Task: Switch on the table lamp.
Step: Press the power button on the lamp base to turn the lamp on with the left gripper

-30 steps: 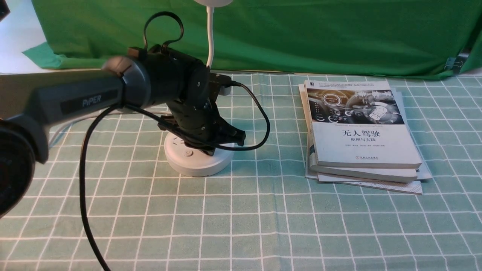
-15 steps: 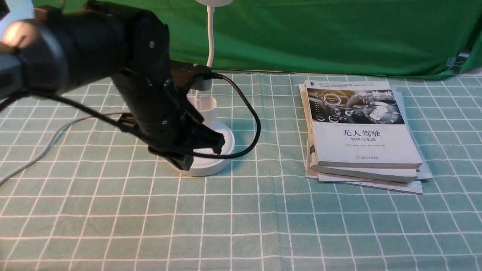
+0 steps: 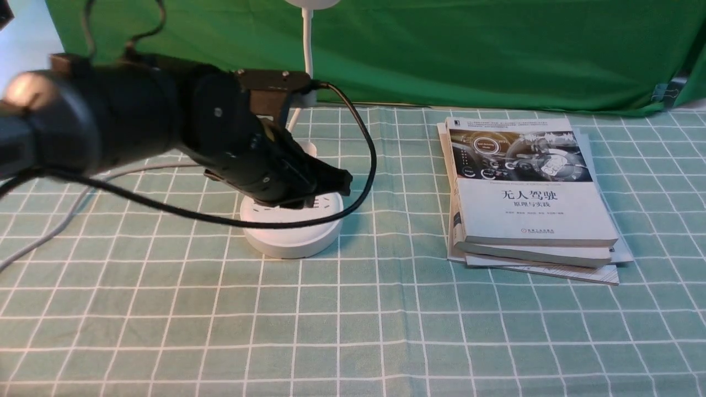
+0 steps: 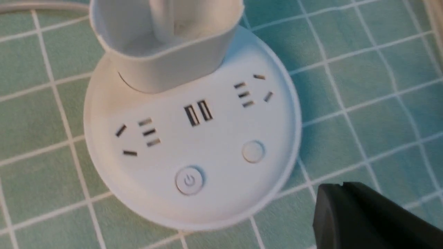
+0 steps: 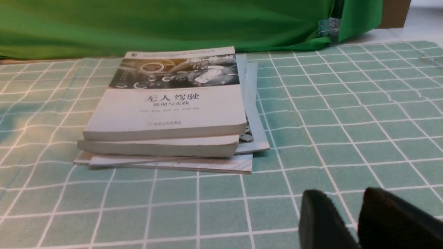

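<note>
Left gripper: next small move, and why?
Probably shift the left gripper over the power-marked button, then lower: the views show its fingers above the lamp base, with both buttons uncovered.

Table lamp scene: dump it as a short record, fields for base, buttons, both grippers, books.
lamp base: white, round, flat on the table; lamp base
buttons: power-marked button, plain button; neither covered in left wrist view
holder: on the base
left gripper: above the base, jaw state unclear
right gripper: jaws apart
books: stacked, right of lamp
lamp lit: cannot tell
</note>
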Controlling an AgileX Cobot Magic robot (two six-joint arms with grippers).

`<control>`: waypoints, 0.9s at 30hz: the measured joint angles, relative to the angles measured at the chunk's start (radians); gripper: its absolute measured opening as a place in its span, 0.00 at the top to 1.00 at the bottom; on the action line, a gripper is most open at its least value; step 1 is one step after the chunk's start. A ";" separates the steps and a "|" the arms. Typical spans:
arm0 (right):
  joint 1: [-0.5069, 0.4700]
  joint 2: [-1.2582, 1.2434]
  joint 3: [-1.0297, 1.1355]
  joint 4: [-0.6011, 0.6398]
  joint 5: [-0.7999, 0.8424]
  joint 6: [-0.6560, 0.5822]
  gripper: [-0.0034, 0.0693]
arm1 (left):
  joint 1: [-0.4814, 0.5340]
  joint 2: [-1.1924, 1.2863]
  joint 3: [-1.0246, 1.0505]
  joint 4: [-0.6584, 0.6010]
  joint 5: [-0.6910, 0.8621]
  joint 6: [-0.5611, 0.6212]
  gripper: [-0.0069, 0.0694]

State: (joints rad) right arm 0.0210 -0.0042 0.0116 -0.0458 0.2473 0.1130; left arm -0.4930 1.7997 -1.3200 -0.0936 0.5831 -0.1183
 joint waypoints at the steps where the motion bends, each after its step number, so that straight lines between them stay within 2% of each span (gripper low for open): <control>1: 0.000 0.000 0.000 0.000 0.000 0.000 0.63 | 0.000 0.036 -0.027 0.019 0.010 -0.011 0.88; 8: 0.000 0.000 0.000 0.000 0.000 0.000 0.63 | 0.000 0.168 -0.112 0.059 0.023 -0.066 0.88; 27: 0.000 0.000 0.000 0.000 0.000 0.000 0.63 | 0.000 0.224 -0.121 0.114 -0.001 -0.112 0.88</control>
State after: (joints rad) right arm 0.0210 -0.0042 0.0116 -0.0458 0.2476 0.1130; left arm -0.4930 2.0233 -1.4406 0.0206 0.5817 -0.2301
